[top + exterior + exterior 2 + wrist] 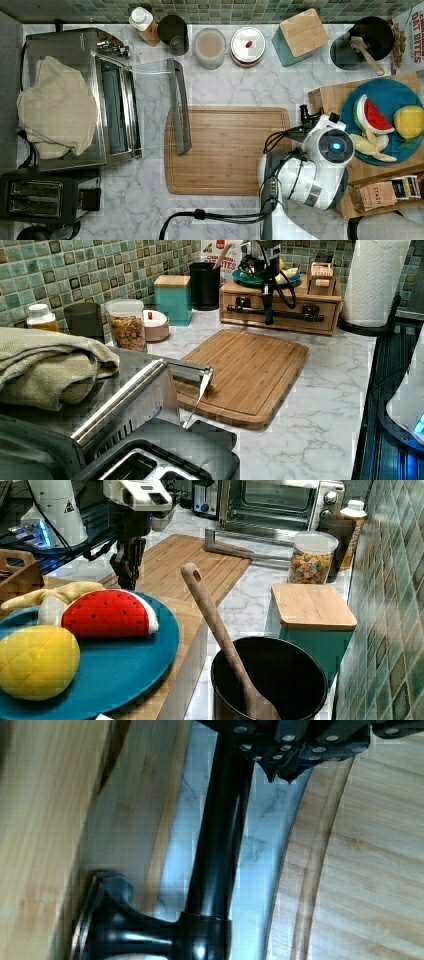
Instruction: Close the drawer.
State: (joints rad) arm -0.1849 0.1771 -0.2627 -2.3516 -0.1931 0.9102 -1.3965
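Note:
The drawer is the light wooden front with a long dark bar handle, set in the wooden box under the teal plate at the left view's far end. Its front looks about level with the box face. My gripper hangs straight down just in front of the handle's middle, shut with nothing between the fingers. In the wrist view the handle runs past the drawer front, and my gripper sits close beside the bar on its cutting-board side. The right view shows my gripper next to the plate.
A large wooden cutting board lies on the marble counter right before the drawer. The toaster oven stands with its glass door folded down onto the board's edge. Jars, a teal canister and a black utensil pot line the tiled wall.

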